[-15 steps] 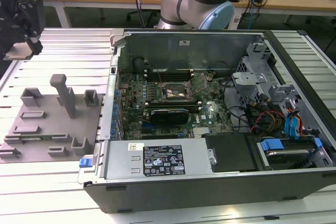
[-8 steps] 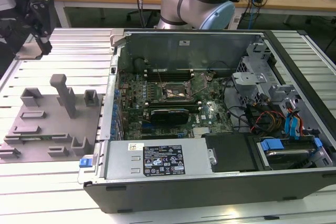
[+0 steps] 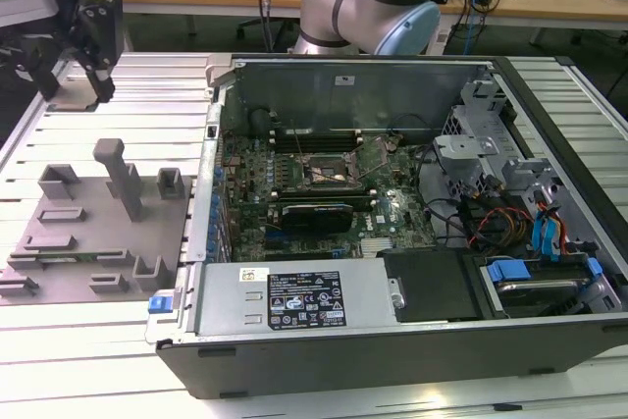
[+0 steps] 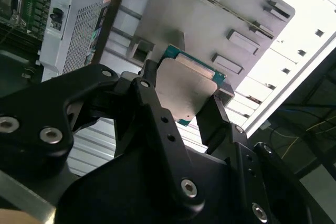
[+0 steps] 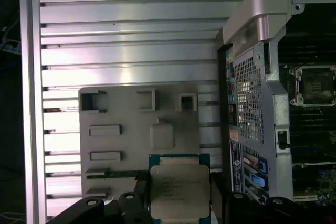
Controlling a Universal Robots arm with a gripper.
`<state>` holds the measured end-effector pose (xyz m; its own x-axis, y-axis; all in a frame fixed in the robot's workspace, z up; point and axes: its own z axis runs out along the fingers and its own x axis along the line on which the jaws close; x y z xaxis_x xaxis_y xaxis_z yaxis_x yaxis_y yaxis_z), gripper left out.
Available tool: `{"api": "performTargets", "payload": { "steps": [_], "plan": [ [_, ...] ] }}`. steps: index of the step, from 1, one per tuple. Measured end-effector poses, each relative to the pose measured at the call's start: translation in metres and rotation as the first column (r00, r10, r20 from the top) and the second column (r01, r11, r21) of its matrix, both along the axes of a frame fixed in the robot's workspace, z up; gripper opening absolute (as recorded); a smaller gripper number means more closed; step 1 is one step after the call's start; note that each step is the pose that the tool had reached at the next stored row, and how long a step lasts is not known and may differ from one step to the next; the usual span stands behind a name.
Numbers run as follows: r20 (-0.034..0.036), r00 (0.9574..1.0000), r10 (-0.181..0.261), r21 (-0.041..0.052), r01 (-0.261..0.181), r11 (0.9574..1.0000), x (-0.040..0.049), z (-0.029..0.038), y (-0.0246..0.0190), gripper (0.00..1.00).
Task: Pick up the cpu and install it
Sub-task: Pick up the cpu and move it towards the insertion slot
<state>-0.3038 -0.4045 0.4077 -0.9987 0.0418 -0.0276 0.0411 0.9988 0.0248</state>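
Note:
The cpu (image 4: 185,88), a flat square chip with a silver-grey top and green rim, sits clamped between my gripper's (image 4: 182,97) two black fingers (image 4: 153,104). In the first wrist view the cpu (image 5: 179,188) hangs above the grey fixture plate (image 5: 131,129). In the exterior view my gripper (image 3: 78,83) is raised over the slatted table at the far left, well away from the computer. The open socket (image 3: 332,172) on the motherboard inside the case is bare, its latch frame lifted; the socket (image 5: 315,85) also appears in the first wrist view.
A grey fixture plate (image 3: 98,233) with upright blocks lies on the slatted aluminium table (image 3: 147,95). The open computer case (image 3: 392,213) takes up the exterior view's right, with a black expansion card (image 3: 314,215), cables and drive bays (image 3: 530,213). The arm's base (image 3: 368,2) stands behind the case.

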Motion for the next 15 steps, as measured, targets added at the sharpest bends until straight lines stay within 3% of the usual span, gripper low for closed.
{"api": "performTargets", "payload": {
  "steps": [11, 15],
  "plan": [
    [-0.0013, 1.0000, 0.000, -0.0001, 0.000, 1.0000, 0.0374, 0.0000, -0.0001, 0.55],
    [-0.0022, 1.0000, 0.000, -0.0001, 0.000, 1.0000, 0.0616, 0.0000, -0.0001, 0.55]
  ]
}}
